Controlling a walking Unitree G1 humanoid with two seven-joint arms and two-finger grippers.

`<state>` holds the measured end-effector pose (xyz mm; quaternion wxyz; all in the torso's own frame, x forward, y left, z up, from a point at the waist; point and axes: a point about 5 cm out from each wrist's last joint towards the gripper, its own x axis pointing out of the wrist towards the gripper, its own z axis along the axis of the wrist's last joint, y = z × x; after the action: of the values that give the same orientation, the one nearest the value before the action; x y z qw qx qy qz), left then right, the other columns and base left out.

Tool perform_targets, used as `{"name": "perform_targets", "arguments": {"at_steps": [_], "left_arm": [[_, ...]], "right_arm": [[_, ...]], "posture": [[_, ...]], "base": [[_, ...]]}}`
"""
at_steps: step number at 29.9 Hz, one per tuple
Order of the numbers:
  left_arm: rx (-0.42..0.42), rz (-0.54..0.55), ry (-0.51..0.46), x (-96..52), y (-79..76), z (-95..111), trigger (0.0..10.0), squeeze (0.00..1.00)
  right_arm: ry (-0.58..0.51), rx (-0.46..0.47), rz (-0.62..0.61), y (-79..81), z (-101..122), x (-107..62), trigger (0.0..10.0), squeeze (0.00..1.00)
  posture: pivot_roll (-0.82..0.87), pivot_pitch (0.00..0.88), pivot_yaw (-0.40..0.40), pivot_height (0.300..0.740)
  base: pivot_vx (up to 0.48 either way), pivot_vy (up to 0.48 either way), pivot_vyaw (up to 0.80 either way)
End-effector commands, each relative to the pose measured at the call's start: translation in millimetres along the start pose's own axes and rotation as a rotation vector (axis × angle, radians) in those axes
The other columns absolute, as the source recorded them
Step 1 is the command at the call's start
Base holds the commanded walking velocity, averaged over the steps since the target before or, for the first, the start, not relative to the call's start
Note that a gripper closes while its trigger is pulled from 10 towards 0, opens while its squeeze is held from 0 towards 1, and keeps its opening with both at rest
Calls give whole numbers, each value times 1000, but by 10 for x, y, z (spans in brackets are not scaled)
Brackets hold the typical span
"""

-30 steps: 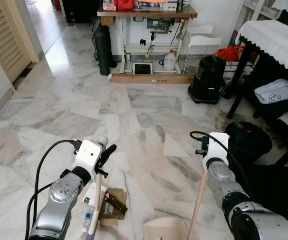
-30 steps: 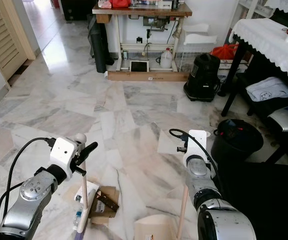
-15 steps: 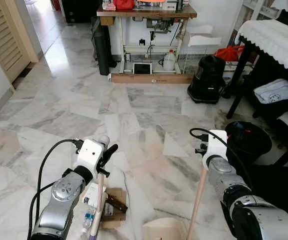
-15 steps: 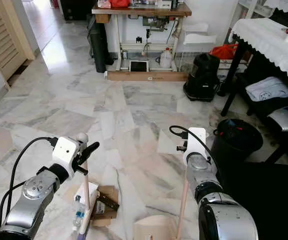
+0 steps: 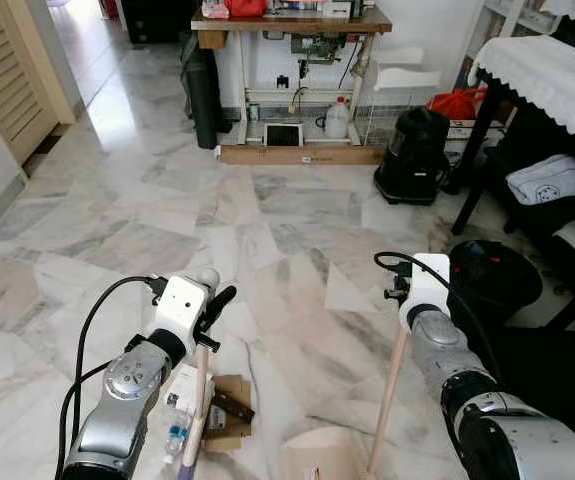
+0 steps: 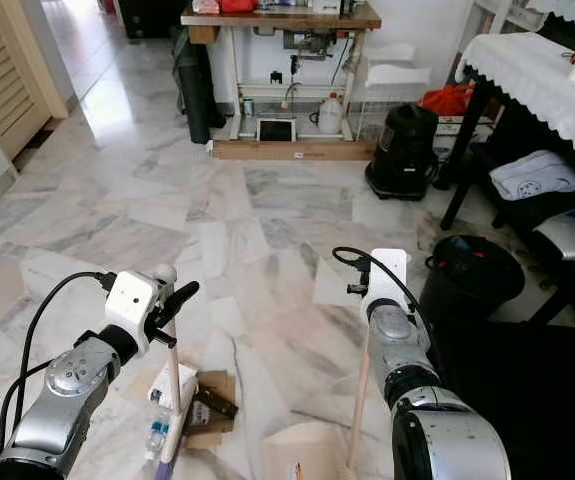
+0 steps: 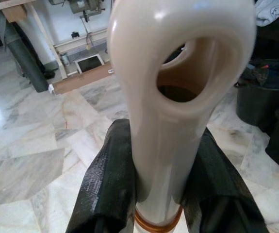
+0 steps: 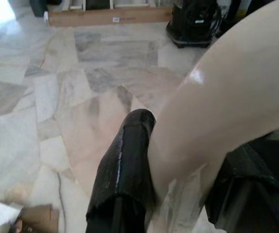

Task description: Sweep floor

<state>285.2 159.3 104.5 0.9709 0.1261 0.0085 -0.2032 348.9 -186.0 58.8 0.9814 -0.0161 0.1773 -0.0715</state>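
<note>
Since a second ago the dustpan (image 5: 319, 462) at lower centre has slid nearer the litter (image 5: 212, 408), probably to catch it, its handle (image 5: 389, 395) clamped in the right end effector (image 8: 178, 194), while the left end effector (image 7: 166, 184) clamps the broom handle (image 7: 175, 97).

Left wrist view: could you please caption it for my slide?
Left gripper clamps the cream broom handle above the marble floor.

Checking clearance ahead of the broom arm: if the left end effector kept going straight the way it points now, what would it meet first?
The left end effector, shut on the broom handle, points over open marble floor. The way looks free up to the black bin, though depth is unclear.
</note>
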Motion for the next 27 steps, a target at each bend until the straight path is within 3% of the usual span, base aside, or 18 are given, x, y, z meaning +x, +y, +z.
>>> {"name": "perform_targets", "arguments": {"at_steps": [1,8,21,25,27], "left_arm": [[15,4,-38,36,30,81,10000,0],[21,3,-39,22,45,83,10000,0],[27,-3,-37,3,42,88,10000,0],[28,-6,-33,-4,40,84,10000,0],[29,-7,-30,-8,49,81,10000,0]], "right_arm": [[-85,25,-18,-28,142,12,10000,0],[-113,48,-61,-98,98,-13,10000,0],[-61,47,-90,-136,-92,-55,10000,0],[-50,31,-91,-124,-102,-54,10000,0],[11,-22,-81,-75,-170,-56,10000,0]], "posture": [[66,0,-20,740],[66,0,-15,740],[77,0,-7,740],[80,0,-6,740],[77,0,-5,740]], "base": [[0,0,0],[0,0,0],[0,0,0],[0,0,0],[0,0,0]]}}
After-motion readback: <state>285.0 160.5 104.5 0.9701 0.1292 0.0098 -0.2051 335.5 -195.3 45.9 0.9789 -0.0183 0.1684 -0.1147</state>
